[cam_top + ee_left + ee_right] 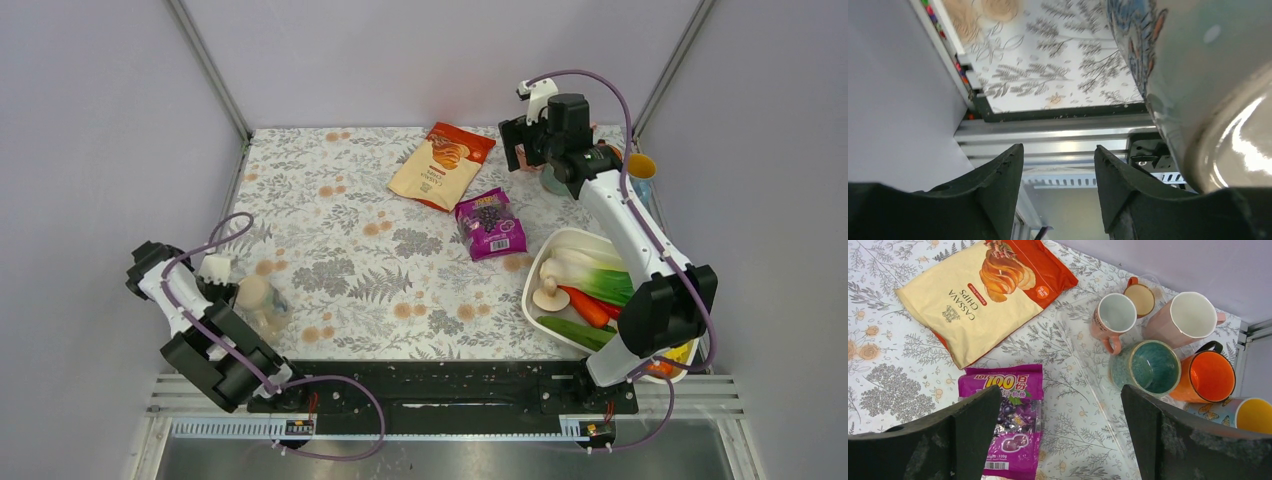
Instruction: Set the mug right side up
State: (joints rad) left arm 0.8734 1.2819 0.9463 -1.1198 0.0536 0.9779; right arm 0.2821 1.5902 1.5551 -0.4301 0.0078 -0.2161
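The mug (pixel 258 305) stands at the table's near left corner with a pale round end facing up. In the left wrist view it fills the right side (pixel 1198 75), glossy, grey-blue, with a feather pattern. My left gripper (pixel 228 285) is right beside it on its left. Its jaws (pixel 1058 165) are open with nothing between them, and the mug lies outside the right finger (pixel 1128 200). My right gripper (pixel 515 145) is open and empty, high over the far right of the table (pixel 1060 410).
Several upright mugs, among them a teal one (pixel 1150 367) and an orange one (pixel 1207 376), stand on a clear tray at the far right. A chips bag (pixel 442 163) and a purple candy bag (pixel 490 224) lie mid-table. A white bowl (pixel 545 262) of vegetables is near right.
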